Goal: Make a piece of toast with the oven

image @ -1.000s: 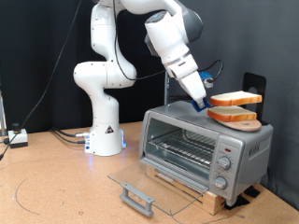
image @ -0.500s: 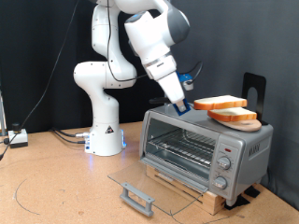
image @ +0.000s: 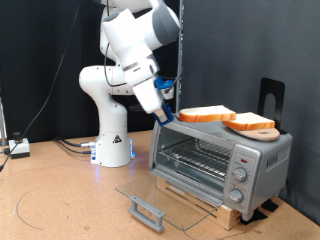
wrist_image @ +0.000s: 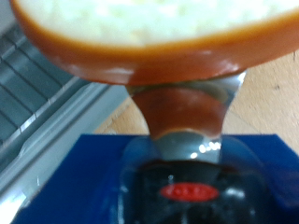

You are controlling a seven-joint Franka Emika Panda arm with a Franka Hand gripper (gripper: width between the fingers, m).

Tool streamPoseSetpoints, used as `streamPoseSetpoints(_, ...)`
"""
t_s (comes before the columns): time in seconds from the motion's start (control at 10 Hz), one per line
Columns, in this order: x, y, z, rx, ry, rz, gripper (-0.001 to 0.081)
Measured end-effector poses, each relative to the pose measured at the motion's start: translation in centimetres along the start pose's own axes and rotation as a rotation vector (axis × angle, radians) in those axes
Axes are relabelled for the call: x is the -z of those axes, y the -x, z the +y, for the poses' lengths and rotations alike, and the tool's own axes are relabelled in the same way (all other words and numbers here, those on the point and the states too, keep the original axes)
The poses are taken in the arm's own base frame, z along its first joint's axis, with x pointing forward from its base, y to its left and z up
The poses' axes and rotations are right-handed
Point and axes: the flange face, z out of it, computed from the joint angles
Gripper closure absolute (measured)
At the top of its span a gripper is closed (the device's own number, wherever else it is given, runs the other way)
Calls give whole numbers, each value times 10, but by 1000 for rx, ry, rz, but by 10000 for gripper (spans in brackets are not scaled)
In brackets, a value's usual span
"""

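Exterior view: white Panda arm's gripper (image: 166, 113) sits above the exterior view's left end of the small boxy silver countertop toaster oven (image: 220, 157). Fingers closed on the handle of a spatula carrying the flat pale bread slice w/ orange-brown crust (image: 205, 115), i.e. the piece of toast. Slice is held roughly level, in the air just above the oven roof, not resting on it as far as can be told. Second near-identical bread slice (image: 252, 124) lies on the oven roof toward the exterior view's right. Oven's glass door (image: 165, 197) is dropped fully open, flat out front near the wooden counter (image: 60, 195); wire rack (image: 198, 160) inside looks bare.

Wrist view: the toast (wrist_image: 149, 42) fills the top of the frame, crust edge above the spatula's shiny metal neck (wrist_image: 184, 107). Fingers about half open, gripping the spatula handle. Part of the oven's rack bars (wrist_image: 28, 79) visible to one side, below the slice.

Step in hand, by judgement: transfer phase — slice is on the spatula and off the roof, not yet in the cavity. Next move calls for getting the slice down in front of the opening and keeping it level w/ the rack, clear of the door and the top frame edge; slice lies loose on the spatula, so it could slip if tilted.
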Motion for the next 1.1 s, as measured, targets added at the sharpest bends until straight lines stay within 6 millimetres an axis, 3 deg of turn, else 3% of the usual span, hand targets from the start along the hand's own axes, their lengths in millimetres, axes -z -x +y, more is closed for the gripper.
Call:
streamPoseSetpoints(0.6, 44, 34, 69, 1, -7, -47, 412)
streamPoseSetpoints(0.9, 34, 43, 74, 1, 30, -39, 412)
streamPoseSetpoints(1.1, 12, 68, 84, 12, 59, -112, 412)
